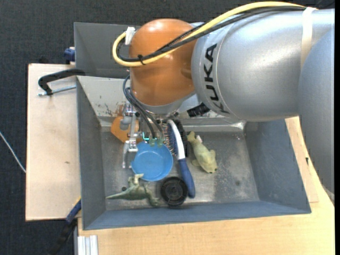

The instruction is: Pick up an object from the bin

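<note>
Blue disc [152, 162], one, beside jaws (open or closed unclear), one black cap [173, 191], one green dinosaur [133, 193]

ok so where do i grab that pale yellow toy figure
Probably across the narrow middle of the pale yellow toy figure, from straight above: it lies flat and long, bare floor on its right, the blue-handled brush close on its left.

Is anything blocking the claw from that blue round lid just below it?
Nothing visible does. The claw sits right at the upper edge of the blue lid. Neighbours only crowd it: a blue brush on its right, a black cap and green dinosaur just below.
</note>
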`<state>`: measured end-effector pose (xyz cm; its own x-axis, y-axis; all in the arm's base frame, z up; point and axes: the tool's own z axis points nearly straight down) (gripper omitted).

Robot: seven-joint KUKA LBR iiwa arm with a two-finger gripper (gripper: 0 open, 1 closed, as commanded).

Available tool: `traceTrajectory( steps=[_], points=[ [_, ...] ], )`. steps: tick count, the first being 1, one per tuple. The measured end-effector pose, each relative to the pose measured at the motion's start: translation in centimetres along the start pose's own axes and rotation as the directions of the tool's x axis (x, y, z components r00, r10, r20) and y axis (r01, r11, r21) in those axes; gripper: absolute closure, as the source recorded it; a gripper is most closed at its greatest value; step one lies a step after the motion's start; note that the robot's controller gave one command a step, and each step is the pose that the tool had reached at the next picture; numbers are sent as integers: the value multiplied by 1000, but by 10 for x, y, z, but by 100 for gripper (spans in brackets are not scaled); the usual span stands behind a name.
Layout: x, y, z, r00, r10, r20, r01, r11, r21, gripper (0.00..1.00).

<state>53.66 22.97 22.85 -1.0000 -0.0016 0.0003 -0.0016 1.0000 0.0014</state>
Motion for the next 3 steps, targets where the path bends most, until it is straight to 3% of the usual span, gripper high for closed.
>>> traceTrajectory(
  steps=[1, 2, 3],
  points=[
    [1, -86, 139, 996, -89, 25, 89, 996, -2, 0],
    [5, -108, 127, 991, 133, 6, -133, 991, -2, 0],
    [38, -92, 124, 925, 380, -2, -380, 925, 1, 0]
  ],
)
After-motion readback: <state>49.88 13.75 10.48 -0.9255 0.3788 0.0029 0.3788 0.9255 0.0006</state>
